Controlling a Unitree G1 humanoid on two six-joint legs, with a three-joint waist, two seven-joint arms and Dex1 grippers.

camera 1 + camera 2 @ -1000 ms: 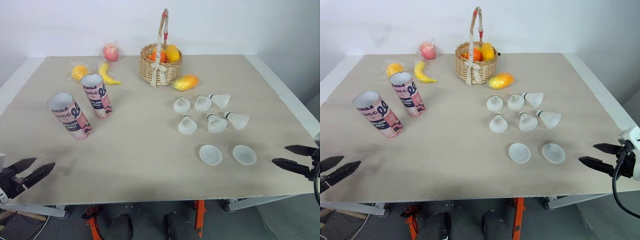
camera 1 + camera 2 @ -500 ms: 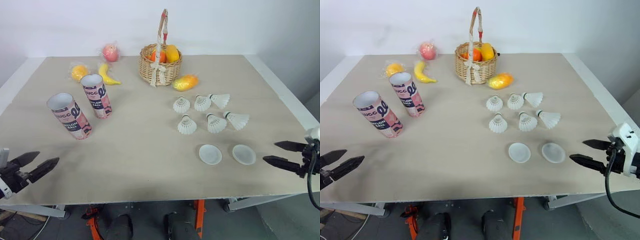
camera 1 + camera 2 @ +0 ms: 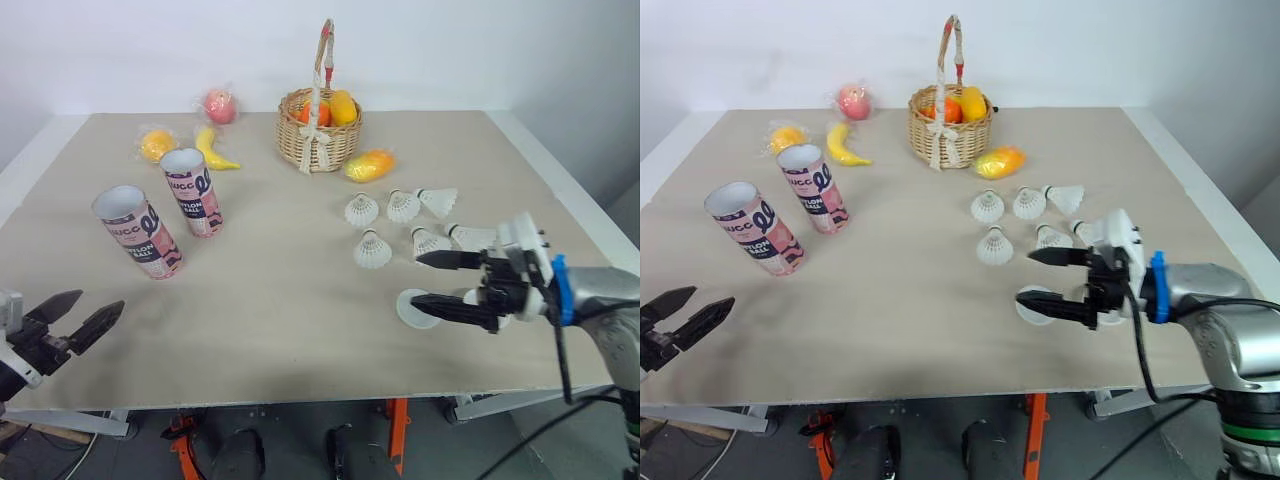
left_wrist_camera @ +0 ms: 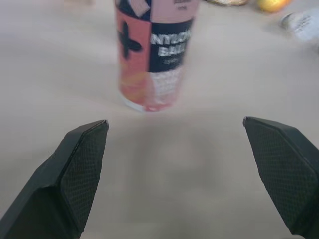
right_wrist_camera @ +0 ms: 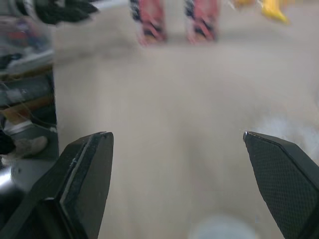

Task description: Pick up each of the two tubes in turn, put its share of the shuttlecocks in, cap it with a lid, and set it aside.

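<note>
The left gripper hangs spread open and empty at the near left edge of the table, near two standing pink tubes. Right of centre, six shuttlecocks sit before a fruit basket. Nearer, the right gripper, fingers parted and empty, hovers over the white lids.

Centre-right of the head view, the right pincer lies across the lids. One lid peeks out under the lower finger, the other is nearly all covered. The left wrist view's upper edge crops the tube. In the right wrist view the tubes are a blur, print unreadable.
</note>
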